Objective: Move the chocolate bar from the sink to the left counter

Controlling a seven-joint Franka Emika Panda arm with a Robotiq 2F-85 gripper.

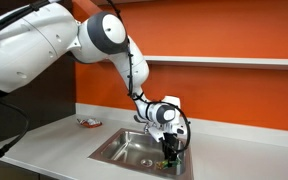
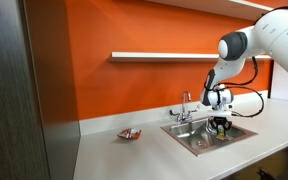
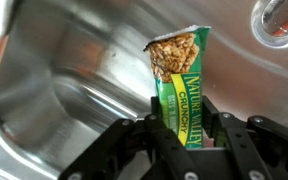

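Observation:
In the wrist view my gripper (image 3: 184,125) is shut on the granola bar (image 3: 180,75), a green packet with a granola picture, which stands out between the two black fingers. Below it lies the steel sink (image 3: 74,90), with the round drain (image 3: 279,20) at the top right. In both exterior views the gripper (image 1: 170,150) (image 2: 220,126) hangs inside the sink (image 1: 124,150) (image 2: 199,140), at its side away from the red packet. The light-grey counter (image 1: 59,135) (image 2: 134,155) stretches beside the sink. The faucet (image 2: 187,108) stands at the sink's back edge.
A red-and-white flat packet (image 1: 88,123) (image 2: 130,133) lies on the counter beside the sink. An orange wall with a white shelf (image 2: 164,56) rises behind. A dark cabinet panel (image 2: 29,90) stands at the counter's end.

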